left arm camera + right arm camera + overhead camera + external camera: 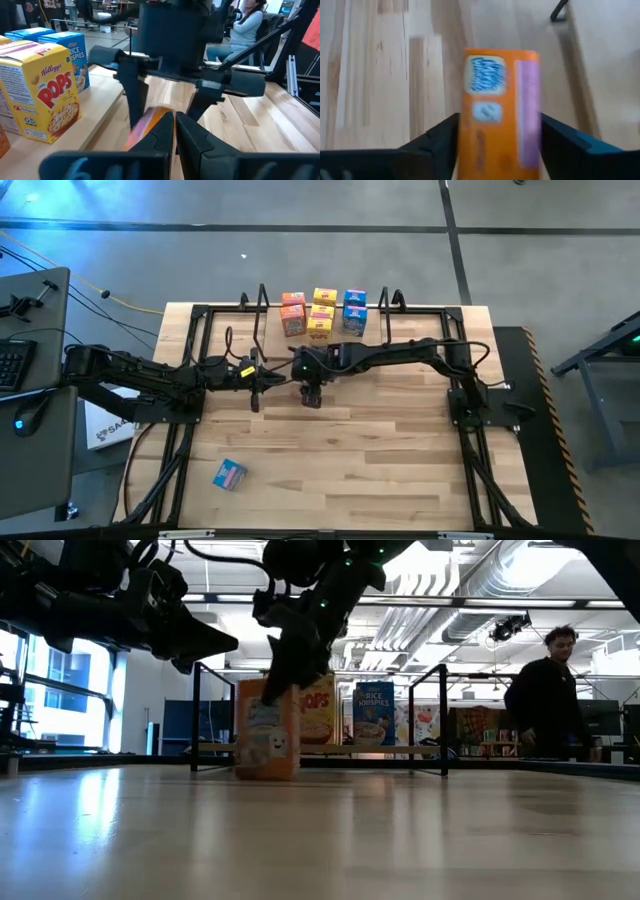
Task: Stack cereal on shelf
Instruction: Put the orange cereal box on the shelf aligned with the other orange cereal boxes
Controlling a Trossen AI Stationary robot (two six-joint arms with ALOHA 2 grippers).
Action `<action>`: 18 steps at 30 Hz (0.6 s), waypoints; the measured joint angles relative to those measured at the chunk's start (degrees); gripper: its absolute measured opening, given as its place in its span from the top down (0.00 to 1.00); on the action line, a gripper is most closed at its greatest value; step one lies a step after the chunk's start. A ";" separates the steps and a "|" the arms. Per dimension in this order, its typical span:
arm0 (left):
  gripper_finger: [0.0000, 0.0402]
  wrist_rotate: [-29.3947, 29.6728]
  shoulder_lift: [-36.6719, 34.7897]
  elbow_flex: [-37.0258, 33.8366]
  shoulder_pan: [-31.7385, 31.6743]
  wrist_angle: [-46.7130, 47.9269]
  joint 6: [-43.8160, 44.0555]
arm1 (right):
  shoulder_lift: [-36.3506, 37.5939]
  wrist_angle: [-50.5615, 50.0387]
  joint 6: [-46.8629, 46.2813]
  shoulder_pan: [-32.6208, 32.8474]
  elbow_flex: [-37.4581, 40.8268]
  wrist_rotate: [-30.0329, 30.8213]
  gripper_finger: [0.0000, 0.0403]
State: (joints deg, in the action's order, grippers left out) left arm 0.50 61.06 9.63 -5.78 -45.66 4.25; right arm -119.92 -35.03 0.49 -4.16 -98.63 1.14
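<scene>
My right gripper (310,392) is opening around an orange cereal box (267,730), in front of the shelf (400,750) near the table's middle. Several cereal boxes stand on the shelf: orange (292,313), yellow (323,310) and blue (354,310). The yellow Corn Pops box (50,100) and a blue Rice Krispies box (75,55) show in the left wrist view. My left gripper (255,375) is shut and empty, just left of the right gripper and pointing at it. A blue box (229,474) lies on the table near the front left. My right gripper has the orange box between its two parted fingers (440,137), one on each side of the box near its top end (470,125). The fingers come from above, pointing down. The box stands upright below them, its bottom (266,774) at the tabletop; whether it rests there I cannot tell.
The shelf's black wire uprights (392,300) stand at both ends of the row of boxes. A black frame (195,360) runs around the table. A person (545,695) stands beyond the table, and another (245,25) sits in the room.
</scene>
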 joint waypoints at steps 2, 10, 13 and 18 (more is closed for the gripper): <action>0.98 0.00 0.00 0.00 0.00 0.10 0.02 | 0.18 2.08 0.00 0.03 0.00 0.80 0.41; 0.98 -0.03 0.00 0.00 -0.02 0.10 0.12 | 4.67 -0.55 3.10 2.49 0.00 3.93 0.38; 0.98 0.08 0.00 0.00 -0.01 0.21 1.17 | 8.21 -6.12 4.47 4.71 0.46 12.49 0.46; 0.98 -1.08 0.00 0.00 -0.02 -0.08 2.66 | 16.07 5.43 4.42 6.30 13.63 11.58 0.74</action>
State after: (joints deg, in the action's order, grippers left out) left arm -0.58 61.06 9.63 -5.80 -45.74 6.91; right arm -103.85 -29.60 4.91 2.14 -85.00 12.71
